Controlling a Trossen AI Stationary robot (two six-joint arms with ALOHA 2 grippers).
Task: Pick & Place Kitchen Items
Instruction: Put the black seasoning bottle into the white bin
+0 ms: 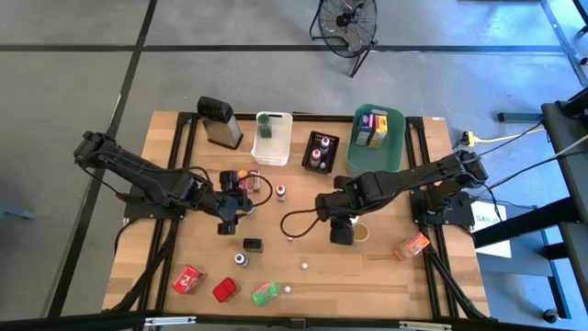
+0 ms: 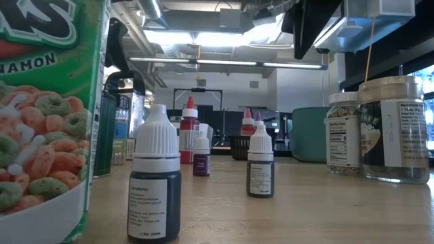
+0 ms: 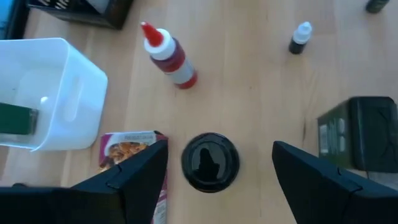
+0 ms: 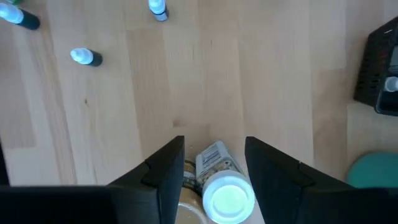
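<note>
My left gripper [image 1: 230, 217] [image 3: 221, 144] hangs open over the table's left middle. A black-lidded jar [image 3: 210, 162] stands on the wood below the gap, and a printed packet [image 3: 127, 149] lies beside one finger. My right gripper [image 1: 342, 232] [image 4: 214, 140] is open above a white-lidded jar [image 4: 222, 183]. In the low view this jar [image 2: 342, 132] stands on its base with no finger around it. Next to it stands a larger tan-lidded jar [image 1: 360, 232] [image 2: 393, 129]. Small capped bottles [image 2: 154, 183] [image 2: 260, 163] stand nearer the front edge.
At the back stand a grater [image 1: 219, 121], a white bin [image 1: 273, 138], a black bin [image 1: 320, 152] and a teal bin [image 1: 397, 152] holding boxes. A red sauce bottle [image 1: 280, 192] stands mid-table. Red [image 1: 188, 279], green [image 1: 265, 292] and orange [image 1: 412, 246] packets lie near the front.
</note>
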